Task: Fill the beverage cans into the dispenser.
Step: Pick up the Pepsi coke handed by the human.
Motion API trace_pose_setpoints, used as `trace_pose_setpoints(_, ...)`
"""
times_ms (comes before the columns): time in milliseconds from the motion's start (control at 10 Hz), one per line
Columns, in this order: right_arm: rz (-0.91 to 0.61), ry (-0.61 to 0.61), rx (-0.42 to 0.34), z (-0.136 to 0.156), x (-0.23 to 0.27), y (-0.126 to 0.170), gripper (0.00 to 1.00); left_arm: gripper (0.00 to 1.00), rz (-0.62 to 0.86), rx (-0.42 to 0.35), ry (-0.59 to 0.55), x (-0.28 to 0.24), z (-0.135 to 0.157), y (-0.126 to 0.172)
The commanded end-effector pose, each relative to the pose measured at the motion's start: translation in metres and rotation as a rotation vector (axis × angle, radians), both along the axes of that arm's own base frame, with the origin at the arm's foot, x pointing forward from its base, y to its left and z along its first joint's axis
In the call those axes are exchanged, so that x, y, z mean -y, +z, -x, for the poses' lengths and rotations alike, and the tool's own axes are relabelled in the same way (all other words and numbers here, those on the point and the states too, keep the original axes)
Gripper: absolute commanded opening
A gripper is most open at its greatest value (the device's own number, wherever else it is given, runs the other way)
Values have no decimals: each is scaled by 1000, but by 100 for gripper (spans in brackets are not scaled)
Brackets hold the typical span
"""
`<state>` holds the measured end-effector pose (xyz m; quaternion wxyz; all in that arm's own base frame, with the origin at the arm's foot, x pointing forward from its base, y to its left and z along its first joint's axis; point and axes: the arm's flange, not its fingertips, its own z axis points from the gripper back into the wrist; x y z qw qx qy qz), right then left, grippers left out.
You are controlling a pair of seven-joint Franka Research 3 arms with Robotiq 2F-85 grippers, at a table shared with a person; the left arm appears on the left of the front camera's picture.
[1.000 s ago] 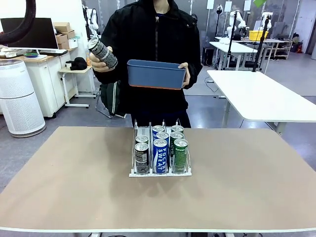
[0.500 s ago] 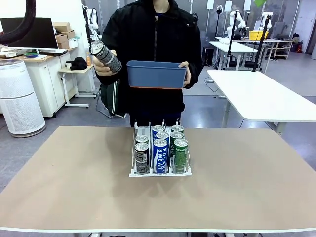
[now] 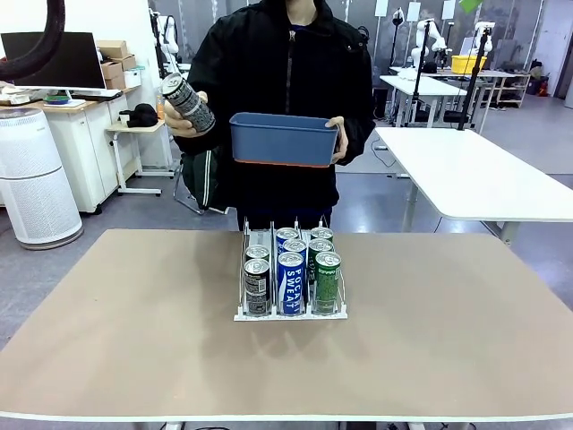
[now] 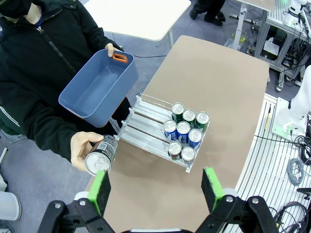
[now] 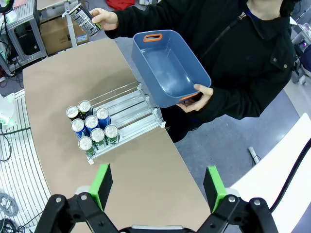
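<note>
tan table [image 3: 107, 340] lies open around the central dispenser [image 4: 146, 112], left hand [image 4: 155, 183] and right hand [image 5: 158, 180] spread above.

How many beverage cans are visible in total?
9. Eight stand in the dispenser: two dark cans in the left lane, three blue cans in the middle, three green cans on the right. A ninth dark can is in the person's hand.
</note>
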<state>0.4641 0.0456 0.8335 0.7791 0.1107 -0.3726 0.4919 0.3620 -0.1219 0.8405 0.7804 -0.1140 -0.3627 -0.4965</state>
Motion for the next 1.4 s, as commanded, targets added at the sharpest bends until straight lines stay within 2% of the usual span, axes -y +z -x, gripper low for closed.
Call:
trace_pose_setpoints(0,13,-3,3,0,0,0,100,100,9,-5,0,0,1,0)
trace_pose_setpoints(600,13,-3,3,0,0,0,100,100,0,0,0,0,0,0)
trace_pose_setpoints(900,13,-3,3,0,0,0,100,100,28,-53,79,-6,-10,-5)
trace_pose_setpoints(1100,13,-3,3,0,0,0,100,100,2,-14,108,-12,-20,-8)
trace_pose_setpoints(1200,13,-3,3,0,0,0,100,100,6,56,211,-17,-24,-15)
trace_pose_setpoints(1300,13,-3,3,0,0,0,100,100,-15,4,131,-17,-27,-20)
